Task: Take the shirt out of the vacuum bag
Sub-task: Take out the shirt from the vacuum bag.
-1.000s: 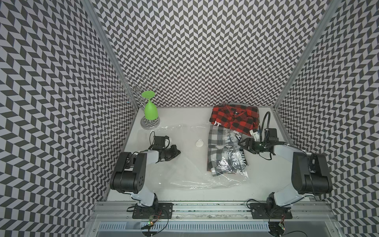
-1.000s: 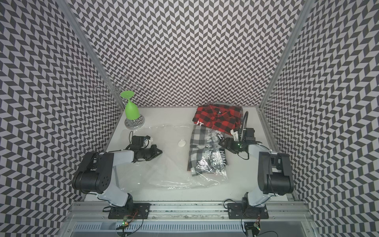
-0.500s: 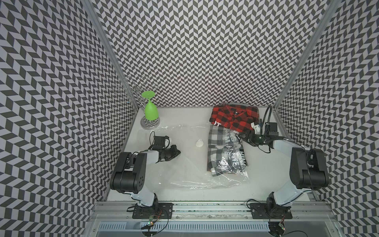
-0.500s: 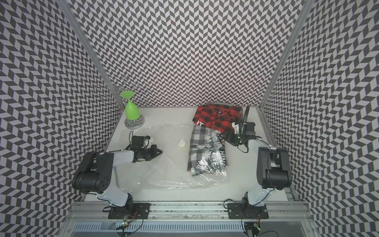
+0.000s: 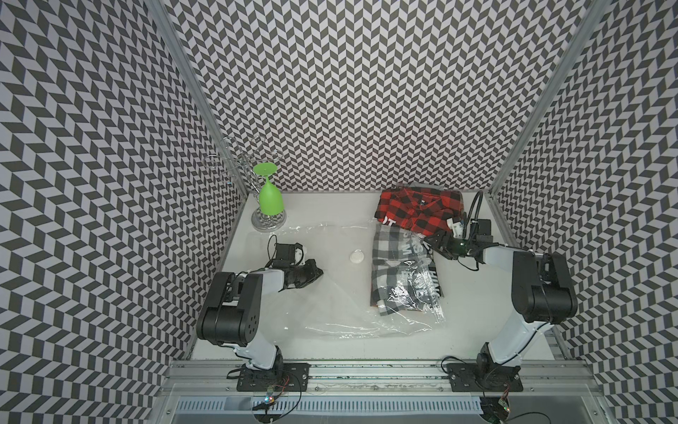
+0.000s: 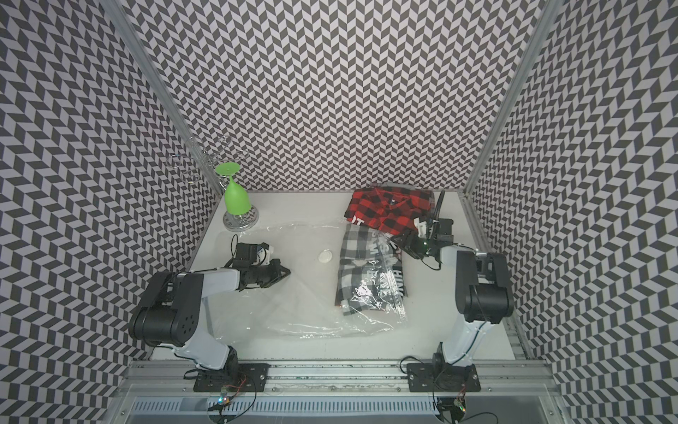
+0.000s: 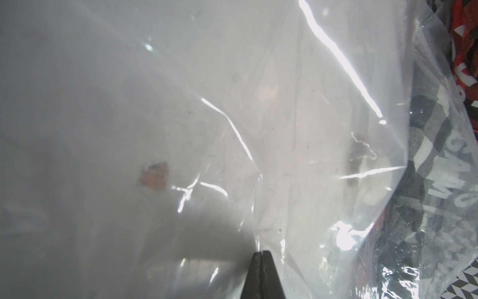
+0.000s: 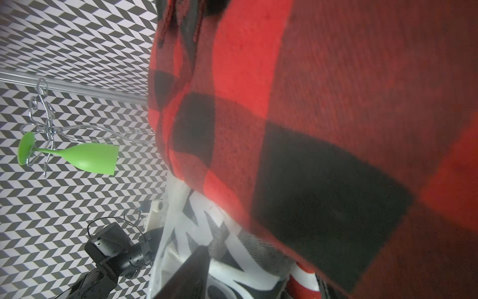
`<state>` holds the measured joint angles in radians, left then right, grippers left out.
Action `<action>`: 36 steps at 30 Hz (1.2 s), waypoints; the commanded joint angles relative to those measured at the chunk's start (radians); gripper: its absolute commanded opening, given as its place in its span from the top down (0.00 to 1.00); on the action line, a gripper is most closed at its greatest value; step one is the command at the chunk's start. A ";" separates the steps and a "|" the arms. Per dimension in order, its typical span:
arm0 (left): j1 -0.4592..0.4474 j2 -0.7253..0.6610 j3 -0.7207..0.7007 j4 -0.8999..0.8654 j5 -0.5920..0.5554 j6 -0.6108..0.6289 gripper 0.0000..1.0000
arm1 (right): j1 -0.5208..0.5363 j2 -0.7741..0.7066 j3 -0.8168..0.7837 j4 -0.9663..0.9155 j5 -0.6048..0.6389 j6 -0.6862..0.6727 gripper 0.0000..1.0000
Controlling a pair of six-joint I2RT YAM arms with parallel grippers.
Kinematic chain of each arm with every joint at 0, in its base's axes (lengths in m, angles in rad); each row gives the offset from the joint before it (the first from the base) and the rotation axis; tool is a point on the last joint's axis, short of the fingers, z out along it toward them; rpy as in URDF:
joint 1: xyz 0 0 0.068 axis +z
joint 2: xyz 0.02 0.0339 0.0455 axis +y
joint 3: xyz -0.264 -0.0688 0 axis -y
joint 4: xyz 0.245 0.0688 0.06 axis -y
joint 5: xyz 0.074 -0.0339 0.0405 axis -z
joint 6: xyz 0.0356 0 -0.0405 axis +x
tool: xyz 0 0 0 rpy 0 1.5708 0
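bag (image 5: 330, 301) flat on table (image 5: 495, 330), spans most of it, valve (image 5: 356, 256) facing up near mid. L gripper (image 5: 318, 272) fully closed, pinching bag film on its left part; crease runs off the tips in L wrist cam (image 7: 261, 255). R gripper (image 5: 437, 246) low at bag's right end. Can't tell if it's got anything: R wrist cam mostly red shirt (image 8: 310, 129), 1 finger (image 8: 191, 271) visible. Red shirt (image 5: 422, 209) in far-right corner, near edge overlaps bag. Grey shirt (image 5: 394, 264) inside bag, right side
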<state>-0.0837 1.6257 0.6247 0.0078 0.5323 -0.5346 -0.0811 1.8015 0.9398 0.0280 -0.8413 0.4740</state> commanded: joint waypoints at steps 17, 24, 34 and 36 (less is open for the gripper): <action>-0.022 0.052 -0.066 -0.197 -0.086 0.022 0.99 | 0.061 0.097 0.090 0.061 -0.049 0.001 0.58; -0.027 0.031 -0.059 -0.203 -0.099 0.025 0.99 | 0.073 0.035 0.048 0.065 -0.084 0.005 0.92; -0.149 -0.079 0.021 -0.248 -0.127 0.008 0.97 | 0.075 -0.171 -0.012 -0.083 -0.057 -0.016 0.99; -0.173 -0.099 0.056 -0.264 -0.144 -0.003 0.95 | 0.078 -0.202 -0.018 -0.100 -0.055 -0.013 1.00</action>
<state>-0.2218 1.5486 0.6479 -0.1440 0.4286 -0.5304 -0.0124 1.6535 0.9348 -0.0532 -0.8867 0.4709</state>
